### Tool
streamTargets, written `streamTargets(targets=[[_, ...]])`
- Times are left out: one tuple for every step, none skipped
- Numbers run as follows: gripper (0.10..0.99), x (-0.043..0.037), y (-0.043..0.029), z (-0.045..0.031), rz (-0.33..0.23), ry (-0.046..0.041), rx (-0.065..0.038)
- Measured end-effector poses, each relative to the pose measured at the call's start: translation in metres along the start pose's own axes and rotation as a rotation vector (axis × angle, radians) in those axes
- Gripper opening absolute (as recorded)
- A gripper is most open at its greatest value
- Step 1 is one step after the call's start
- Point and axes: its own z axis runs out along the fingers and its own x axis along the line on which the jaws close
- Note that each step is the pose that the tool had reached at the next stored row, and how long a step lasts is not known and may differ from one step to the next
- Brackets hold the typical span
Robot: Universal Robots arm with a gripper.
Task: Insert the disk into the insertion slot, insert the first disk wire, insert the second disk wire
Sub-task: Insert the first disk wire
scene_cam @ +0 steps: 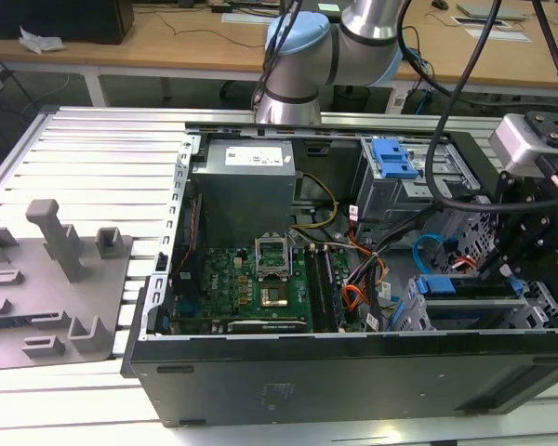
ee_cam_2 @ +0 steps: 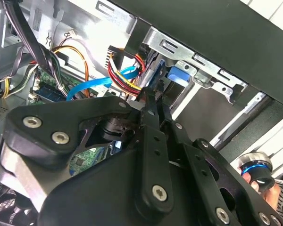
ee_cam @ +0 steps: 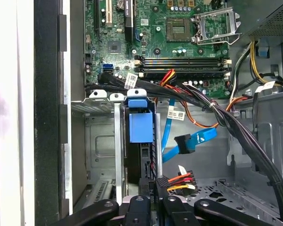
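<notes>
Was hard to make out where plug met socket (masked by black finger linkage). Gripper [ee_cam: 155, 190] pinched shut on the first disk wire [ee_cam: 179, 179] at its plug, just beside the disk [ee_cam: 138, 126]. Disk seated in the insertion slot [ee_cam: 101, 141]. Second disk wire [ee_cam: 194, 140] dangled loose beside the disk, motherboard [ee_cam: 179, 42] beyond.

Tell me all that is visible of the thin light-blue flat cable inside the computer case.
The light-blue cable is a thin, flat, glossy band, plastic by its look. In the first wrist view it comes out from under the black wire bundle by the motherboard, runs beside the blue disk carrier, then bends back in a loop. Its small dark plug seems to hang free, plugged into nothing that shows.
</notes>
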Motion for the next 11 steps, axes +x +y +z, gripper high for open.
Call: streamTargets(targets=[[0.169, 0.0007, -0.0001, 0.0006, 0.000, -0.0005, 0.000], [0.169, 0.0012, -0.0004, 0.0009, 0.000, -0.0005, -0.001], [0.169, 0.0018, -0.0008, 0.0013, 0.000, -0.0005, -0.001], [0.169, 0.0020, -0.0010, 0.0018, 0.000, -0.0006, -0.002], [0.169, 0.0022, -0.0013, 0.0022, 0.000, -0.0002, -0.003], [0.169, 0.0023, -0.0015, 0.0029, 0.000, 0.0001, -0.003], [0.169, 0.0023, -0.0021, 0.0036, 0.000, 0.0002, -0.004], [0.169, 0.0023, -0.0022, 0.0039, 0.000, -0.0001, -0.004], [0.169, 0.0023, -0.0022, 0.0040, 0.000, -0.0003, -0.004], [0.169, 0.0023, -0.0023, 0.0040, 0.000, -0.0003, -0.004], [0.169, 0.0023, -0.0023, 0.0040, 0.000, -0.0002, -0.004]])
